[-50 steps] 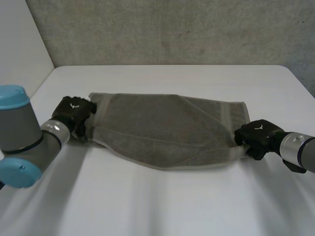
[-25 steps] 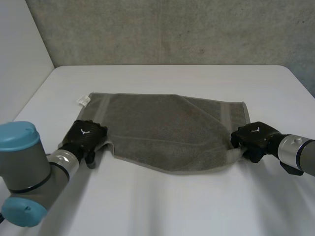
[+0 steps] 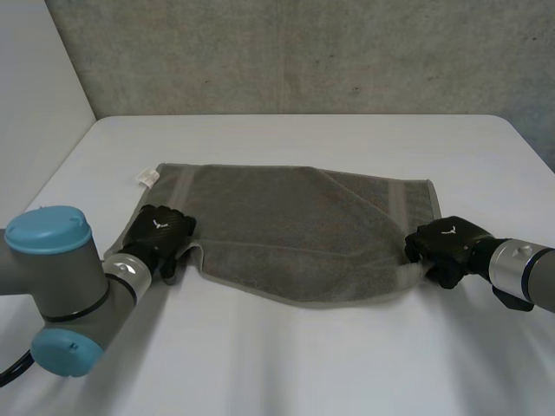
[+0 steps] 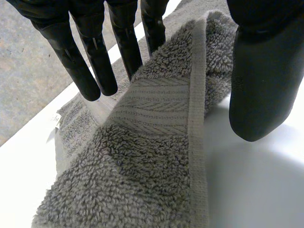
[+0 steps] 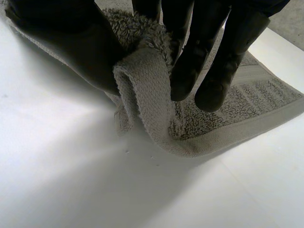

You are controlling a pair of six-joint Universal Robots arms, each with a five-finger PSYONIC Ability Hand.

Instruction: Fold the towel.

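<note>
We see the grey towel (image 3: 295,225) spread out on the white table (image 3: 303,373), its long side running from one arm to the other, with a concrete wall (image 3: 303,52) behind. A small white label (image 3: 146,178) sticks out from its far left corner. A slanting line crosses the towel's right part, and we cannot tell whether it is a crease or a folded-over flap. Our left hand (image 3: 162,232) sits at the near left corner, where the cloth is a little rumpled. In the left wrist view the fingers (image 4: 95,61) are straight and spread on one side of the raised hem (image 4: 197,118). The thumb (image 4: 263,80) stands on the other side, over bare table, with a strip of white showing between it and the cloth. So this hand is apart and clamps nothing, though the towel's edge rises between thumb and fingers. Our right hand (image 3: 444,247) is at the near right corner. In the right wrist view the corner is gathered into an upright fold of hem (image 5: 147,85), lifted off the table, and the thumb (image 5: 71,52) presses it against the curled fingers (image 5: 213,61), so this hand is clamped on the towel. The rest of the cloth lies flat beyond those fingertips.
</note>
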